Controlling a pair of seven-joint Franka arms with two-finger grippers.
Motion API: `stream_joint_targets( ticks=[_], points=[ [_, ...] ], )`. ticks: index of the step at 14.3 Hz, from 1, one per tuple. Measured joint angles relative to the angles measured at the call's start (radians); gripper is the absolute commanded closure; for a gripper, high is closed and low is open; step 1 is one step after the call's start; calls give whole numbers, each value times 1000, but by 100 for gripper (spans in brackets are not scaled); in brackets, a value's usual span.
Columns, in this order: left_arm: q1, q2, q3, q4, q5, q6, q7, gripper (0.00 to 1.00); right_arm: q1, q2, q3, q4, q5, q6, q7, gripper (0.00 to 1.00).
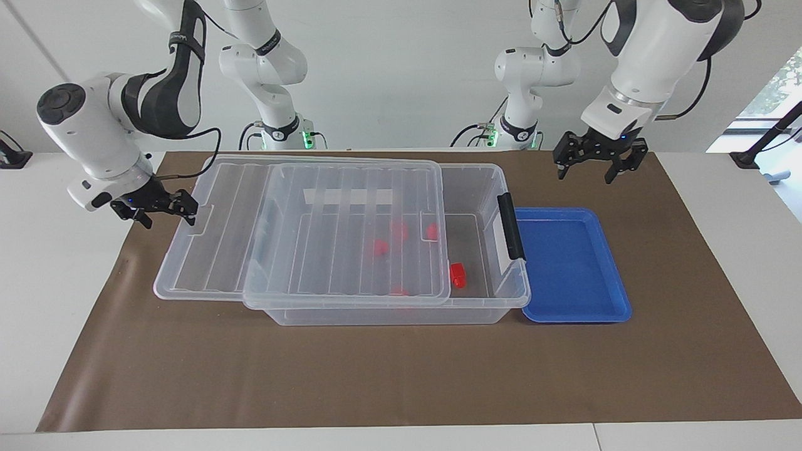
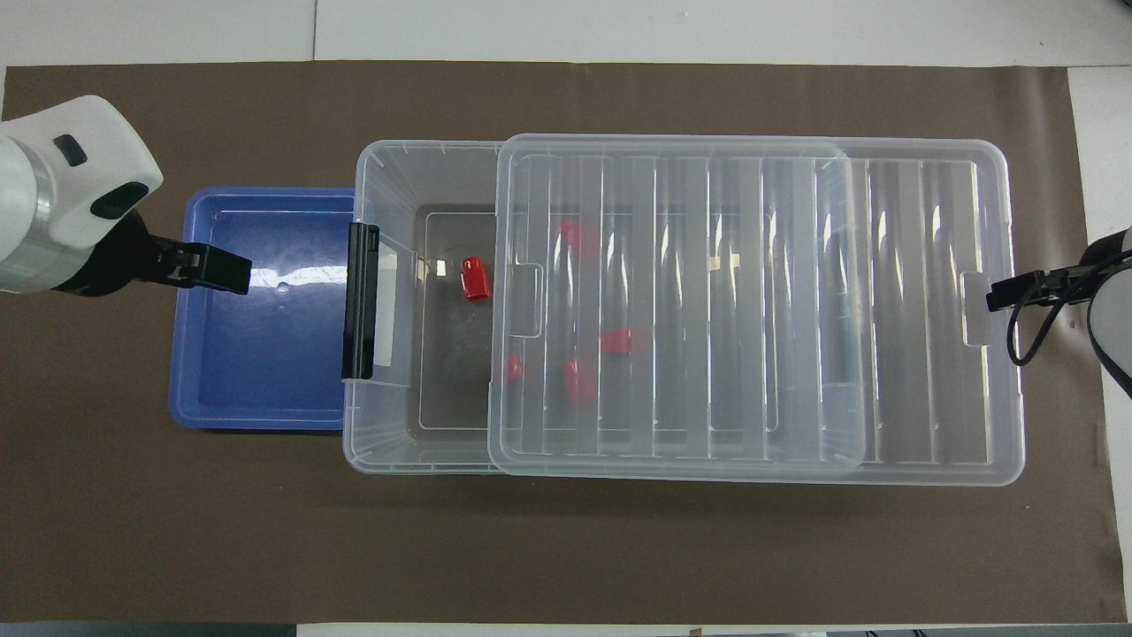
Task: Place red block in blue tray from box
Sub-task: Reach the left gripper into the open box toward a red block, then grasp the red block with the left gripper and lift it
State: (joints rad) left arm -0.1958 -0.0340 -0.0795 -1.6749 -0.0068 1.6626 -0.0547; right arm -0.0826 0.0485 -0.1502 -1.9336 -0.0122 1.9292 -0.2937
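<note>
One red block [image 1: 458,274] uncovered — box [image 1: 482,188] half-lidded

4 red blocks [image 2: 616,341] blurred under ribbed lid [image 2: 690,301]; right gripper [image 2: 1008,292] contact with lid edge unclear.

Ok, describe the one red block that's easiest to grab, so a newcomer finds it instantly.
Start at the box, the big clear bin in the middle of the brown mat, and go to its end beside the blue tray, where the lid has been slid aside. The red block lies there on the bare floor. Unlike the other red blocks, it is uncovered, bright and sharp rather than hazy through the ribbed lid.
</note>
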Motion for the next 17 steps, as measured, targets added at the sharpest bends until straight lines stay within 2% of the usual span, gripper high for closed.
stream_joint_targets(
  ticks=[4, 8, 17],
  points=[
    [-125, -6, -3, -65, 0, 82, -161, 0, 0, 0, -26, 0, 0, 0, -47, 0],
    [-188, 2, -4, -151, 0, 202, -257, 1, 0, -1, -36, 0, 0, 1, -59, 0],
    [-269, 167, -5, -205, 0, 436, -418, 3, 0, -1, -58, 0, 0, 1, -95, 0]
  ],
)
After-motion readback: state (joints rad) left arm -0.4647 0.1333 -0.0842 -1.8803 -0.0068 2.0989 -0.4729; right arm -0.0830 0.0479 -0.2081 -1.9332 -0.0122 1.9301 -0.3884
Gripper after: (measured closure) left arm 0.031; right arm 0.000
